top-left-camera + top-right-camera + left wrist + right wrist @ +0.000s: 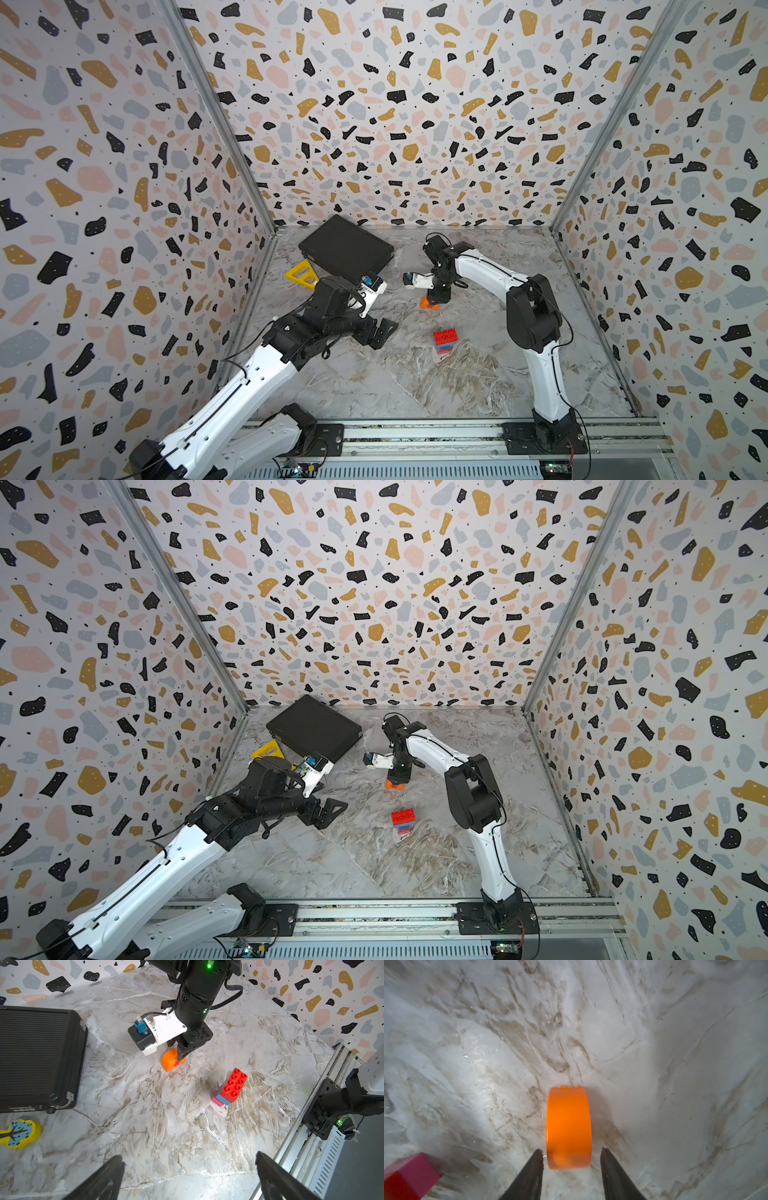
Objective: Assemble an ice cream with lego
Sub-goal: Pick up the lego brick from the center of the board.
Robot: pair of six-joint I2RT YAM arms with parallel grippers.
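The marble table carries everything. A black case lies at the far end, beyond the left claw and well apart from the right claw. A yellow triangular frame sits beside the case, behind the left claw's wrist.

The left claw is released, its fingers spread wide with nothing between them. The brick stack stands upright on the table near that claw, just off its fingertips and touching neither claw. It has a long red studded brick on top, light blue under it and pink at the base.

The right claw points down over the orange dome. The dome rests on the table between the claw's fingers. A thin gap shows on each side, so the claw is not clenched on it.
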